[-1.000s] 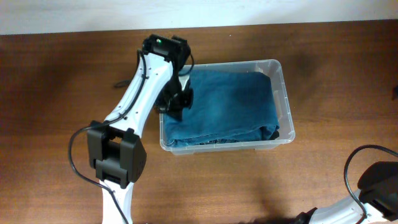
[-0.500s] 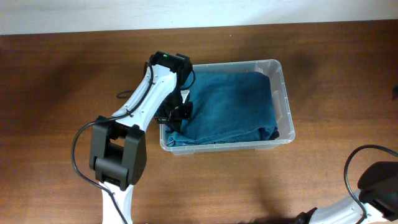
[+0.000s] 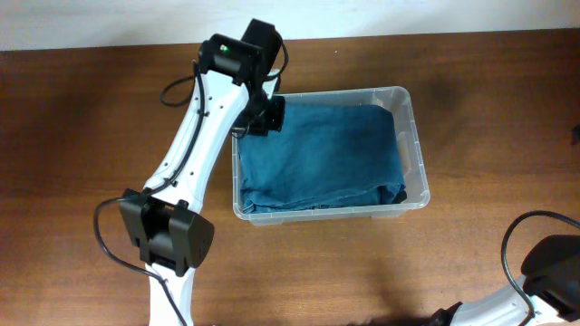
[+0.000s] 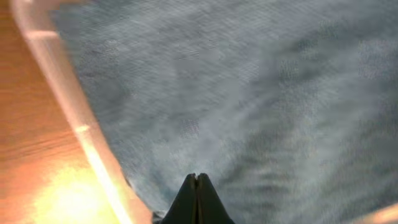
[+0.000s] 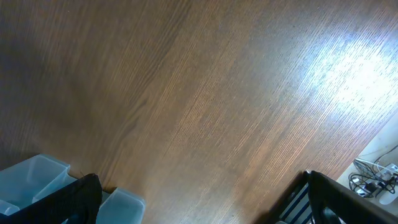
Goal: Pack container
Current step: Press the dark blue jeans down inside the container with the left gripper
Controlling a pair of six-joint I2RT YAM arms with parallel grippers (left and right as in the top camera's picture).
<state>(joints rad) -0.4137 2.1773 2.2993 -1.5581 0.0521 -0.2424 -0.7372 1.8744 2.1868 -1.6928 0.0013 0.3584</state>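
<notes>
Showing the left gripper (image 4: 196,186) with its two dark fingers pressed together and nothing between them, pointed down at a folded blue cloth (image 4: 261,93). The tips hang above the fabric without touching it. Beside them runs the pale rolled rim of the container (image 4: 59,87), with the wooden table (image 4: 22,130) beyond it.

In the overhead view the left gripper (image 3: 263,116) hangs over the container's upper-left corner, and its white arm reaches in from the lower left. The container (image 3: 413,136) stands upright near the middle of the table (image 3: 91,136), long side across the picture. The blue cloth (image 3: 326,154) lies flat inside and fills almost the whole floor.

The right gripper (image 5: 201,176) has its jaws set wide apart and empty above bare wood. Pale translucent shapes (image 5: 37,177) show at the lower left of its view, and what they are cannot be told. Only part of the right arm (image 3: 548,263) shows from above, at the lower right corner, well apart from the container.
</notes>
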